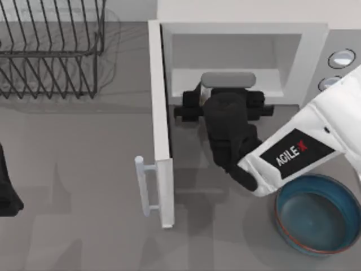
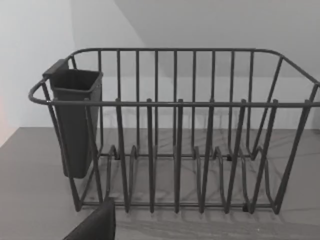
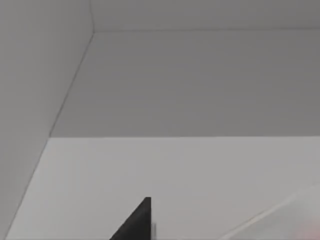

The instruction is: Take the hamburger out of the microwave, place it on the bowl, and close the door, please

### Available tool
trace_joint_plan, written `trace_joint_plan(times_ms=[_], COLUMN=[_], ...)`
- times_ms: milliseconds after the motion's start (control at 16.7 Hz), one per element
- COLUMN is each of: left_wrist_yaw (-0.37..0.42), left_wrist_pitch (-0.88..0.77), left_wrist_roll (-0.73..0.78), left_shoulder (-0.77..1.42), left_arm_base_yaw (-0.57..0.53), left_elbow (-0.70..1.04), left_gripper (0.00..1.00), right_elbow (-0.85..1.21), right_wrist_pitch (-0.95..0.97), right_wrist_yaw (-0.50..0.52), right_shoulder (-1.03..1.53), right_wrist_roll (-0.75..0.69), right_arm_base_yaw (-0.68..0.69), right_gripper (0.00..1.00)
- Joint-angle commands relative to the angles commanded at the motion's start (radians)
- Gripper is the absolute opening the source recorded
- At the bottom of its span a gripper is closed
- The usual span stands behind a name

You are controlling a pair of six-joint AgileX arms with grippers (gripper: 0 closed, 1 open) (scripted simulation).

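The white microwave (image 1: 307,42) stands at the back right with its door (image 1: 161,113) swung wide open toward the front, the bar handle (image 1: 144,186) on its left face. My right arm reaches in from the right, and my right gripper (image 1: 227,90) sits at the mouth of the pale cavity. I cannot make out the hamburger. In the right wrist view I see the cavity's pale walls, a dark tip of the gripper (image 3: 139,222), and a faint pale shape at the corner that I cannot identify. The blue-teal bowl (image 1: 316,217) sits empty at the front right.
A dark wire dish rack (image 1: 51,51) stands at the back left, and the left wrist view faces this rack (image 2: 175,140) and its dark cutlery cup (image 2: 75,120). My left arm (image 1: 7,189) is parked at the table's left edge. Two silver dials (image 1: 341,58) are on the microwave's panel.
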Motion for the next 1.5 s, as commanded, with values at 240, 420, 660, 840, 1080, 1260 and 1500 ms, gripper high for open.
trace_joint_plan(times_ms=[240,420,660,840,1080,1260,1500], left_wrist_yaw=[0.0,0.0,0.0,0.0,0.0,0.0,0.0], left_wrist_pitch=[0.0,0.0,0.0,0.0,0.0,0.0,0.0], left_wrist_roll=[0.0,0.0,0.0,0.0,0.0,0.0,0.0], left_shoulder=[0.0,0.0,0.0,0.0,0.0,0.0,0.0], left_arm_base_yaw=[0.0,0.0,0.0,0.0,0.0,0.0,0.0], left_elbow=[0.0,0.0,0.0,0.0,0.0,0.0,0.0], left_gripper=[1.0,1.0,1.0,1.0,1.0,1.0,1.0], right_elbow=[0.009,0.017,0.021,0.018,0.052,0.11,0.214], right_wrist_pitch=[-0.142,-0.247,-0.279,-0.276,-0.364,-0.522,-0.825], right_wrist_yaw=[-0.002,-0.003,-0.003,-0.003,-0.04,-0.111,-0.252], right_shoulder=[-0.129,-0.224,-0.256,-0.252,-0.253,-0.252,-0.25], right_wrist_roll=[0.001,0.002,0.002,0.004,-0.093,-0.279,-0.657], right_arm_base_yaw=[0.0,0.0,0.001,0.0,-0.017,-0.049,-0.111], right_gripper=[0.0,0.0,0.0,0.0,0.0,0.0,0.0])
